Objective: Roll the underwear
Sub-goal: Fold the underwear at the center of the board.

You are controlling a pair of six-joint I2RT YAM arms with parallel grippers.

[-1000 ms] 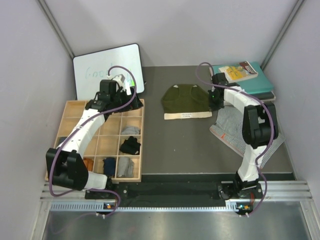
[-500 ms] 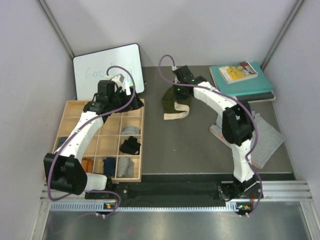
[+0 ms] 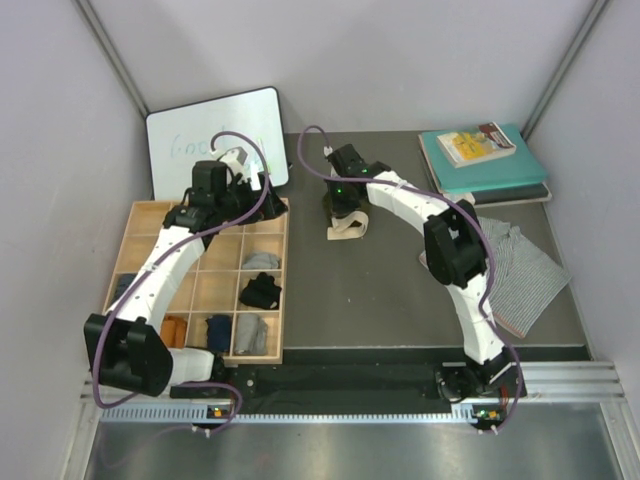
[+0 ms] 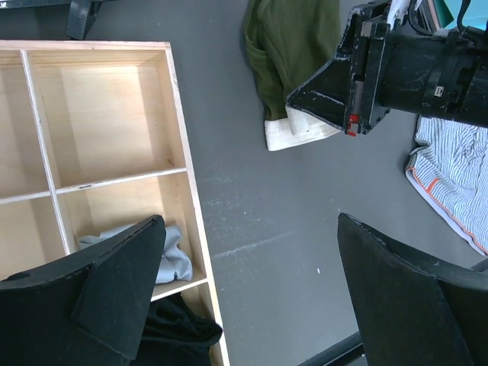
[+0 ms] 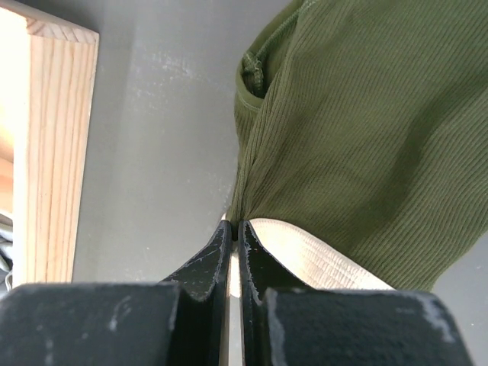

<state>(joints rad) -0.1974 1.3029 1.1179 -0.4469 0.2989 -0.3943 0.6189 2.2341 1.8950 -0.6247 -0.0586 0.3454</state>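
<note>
Currently right hand (image 5: 232, 226) pinches green underwear (image 5: 335, 130) at its waistband, folded half over, on table beside tray (image 4: 180, 114). Left hand (image 4: 259, 263) wide, empty. Rolling barely begun; striped pair (image 3: 515, 265) lies unrolled.

My overhead camera looks down from behind my bases over the whole dark grey table (image 3: 400, 300). My left wrist camera faces down from mid height, and my right wrist camera sits very close. All three share the olive green ribbed cloth garment with cream waistband (image 3: 347, 228) (image 4: 293, 46) (image 5: 343, 130) and the edge of the pale wooden compartment tray (image 3: 283, 300) (image 4: 107, 114) (image 5: 53, 152).
</note>
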